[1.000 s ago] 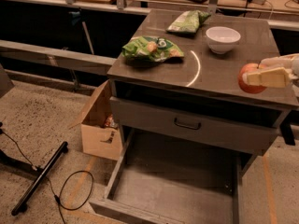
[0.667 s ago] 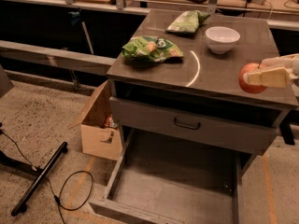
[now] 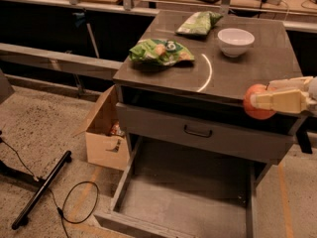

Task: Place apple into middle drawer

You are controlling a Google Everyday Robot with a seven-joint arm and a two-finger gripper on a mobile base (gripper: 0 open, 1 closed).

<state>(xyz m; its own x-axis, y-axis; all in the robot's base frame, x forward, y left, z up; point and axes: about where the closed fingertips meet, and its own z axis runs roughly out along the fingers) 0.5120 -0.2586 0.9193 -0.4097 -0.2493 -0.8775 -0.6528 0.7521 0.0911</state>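
- The apple (image 3: 253,89) hangs in the air at the front right corner of the cabinet top (image 3: 233,76), level with the dark gap above the closed drawer front (image 3: 163,128).
- The gripper (image 3: 262,101) reaches in from the right edge, its pale fingers (image 3: 282,101) pinching the apple from either side.
- The middle drawer (image 3: 188,192) is pulled out low in front of the cabinet, with a bare floor.
- The drawer lies below the held apple and to its left in the picture; I judge the coming move to be a descent past the closed front, shifting toward the tray's middle.
- The white bowl (image 3: 235,41) and green snack bag (image 3: 161,52) sit well apart on top.
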